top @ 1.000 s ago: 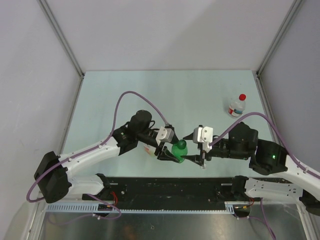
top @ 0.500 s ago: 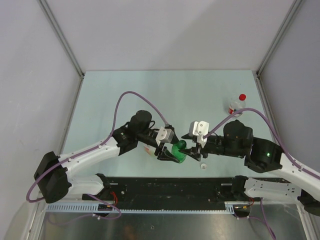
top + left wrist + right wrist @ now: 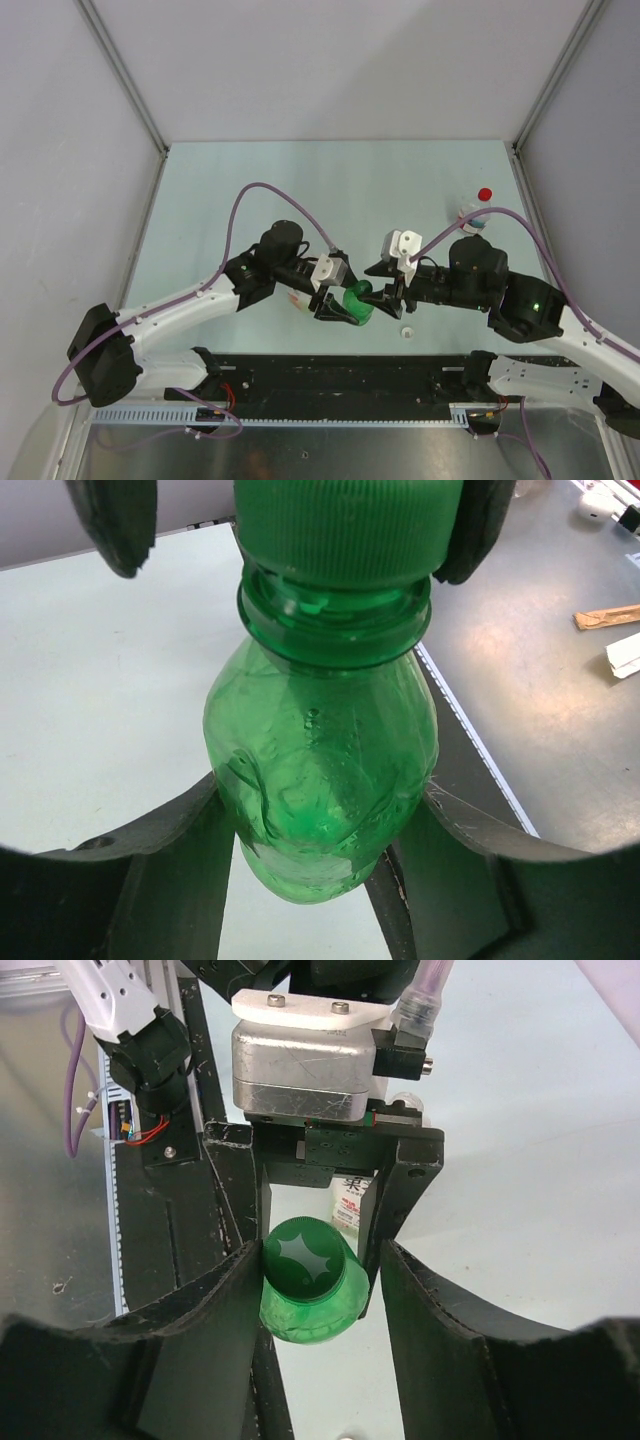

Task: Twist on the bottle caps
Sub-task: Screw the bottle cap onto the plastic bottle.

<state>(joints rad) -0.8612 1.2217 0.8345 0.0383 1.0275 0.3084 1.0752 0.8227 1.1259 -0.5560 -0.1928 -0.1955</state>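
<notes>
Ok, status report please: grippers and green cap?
Left gripper shut on green bottle. Right gripper straddles green cap, jaws not closed. White cap loose on table, not obstructing.

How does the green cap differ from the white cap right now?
The green cap sits on the green bottle held by the left gripper; the white cap lies loose on the table. The green cap is flanked by the right gripper; nothing touches the white cap. Both are small and round.

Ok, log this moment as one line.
left gripper: holds green bottle | right gripper: open around green cap, gap one side | white cap: loose on table
</notes>
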